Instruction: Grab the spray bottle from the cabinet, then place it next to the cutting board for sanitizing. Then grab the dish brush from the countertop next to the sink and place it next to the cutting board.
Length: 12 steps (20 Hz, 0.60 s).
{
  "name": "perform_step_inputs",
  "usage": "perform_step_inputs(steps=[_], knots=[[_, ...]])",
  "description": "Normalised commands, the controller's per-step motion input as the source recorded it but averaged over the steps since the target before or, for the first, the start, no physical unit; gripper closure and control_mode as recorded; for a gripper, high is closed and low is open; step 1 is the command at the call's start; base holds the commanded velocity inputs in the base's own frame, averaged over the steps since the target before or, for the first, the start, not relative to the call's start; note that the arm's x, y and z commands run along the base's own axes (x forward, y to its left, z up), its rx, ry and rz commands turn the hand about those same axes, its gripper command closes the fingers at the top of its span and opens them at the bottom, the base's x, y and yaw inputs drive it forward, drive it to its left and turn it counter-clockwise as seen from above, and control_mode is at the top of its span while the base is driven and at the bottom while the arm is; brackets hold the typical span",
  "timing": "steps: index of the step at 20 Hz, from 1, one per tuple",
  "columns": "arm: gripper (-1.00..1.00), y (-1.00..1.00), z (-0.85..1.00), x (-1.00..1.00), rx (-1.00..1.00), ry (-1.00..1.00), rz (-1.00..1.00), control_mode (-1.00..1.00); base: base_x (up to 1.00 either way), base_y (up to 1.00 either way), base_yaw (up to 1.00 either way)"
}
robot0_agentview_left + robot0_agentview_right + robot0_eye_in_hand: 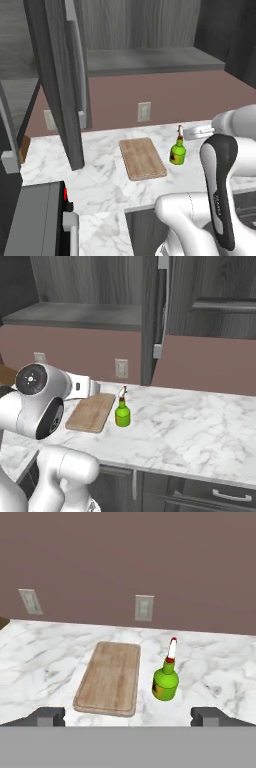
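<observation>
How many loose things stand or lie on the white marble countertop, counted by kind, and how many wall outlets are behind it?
Green spray bottle with red-and-white nozzle: 1
Light-brown wooden cutting board: 1
Brown wooden block: 1
White wall outlets: 2
Total: 5

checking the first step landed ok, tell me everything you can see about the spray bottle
The spray bottle is small, bright green and glossy like plastic, with a yellow label and a thin red-and-white nozzle top. It stands upright on the white marble countertop, just beside the long edge of the cutting board, apart from it. Nothing grips it.
</observation>
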Motion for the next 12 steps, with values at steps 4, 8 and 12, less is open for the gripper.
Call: perform_step_inputs(steps=[4,8,12], knots=[[-1.00,0.00,0.00,0.00,0.00,0.00,0.00,1.00,-1.00,0.00,0.00],[-1.00,0.00,0.00,0.00,0.00,0.00,0.00,1.00,-0.62,-0.38,-0.10],[-1.00,0.00,0.00,0.00,0.00,0.00,0.00,1.00,-0.02,-0.95,-0.21]])
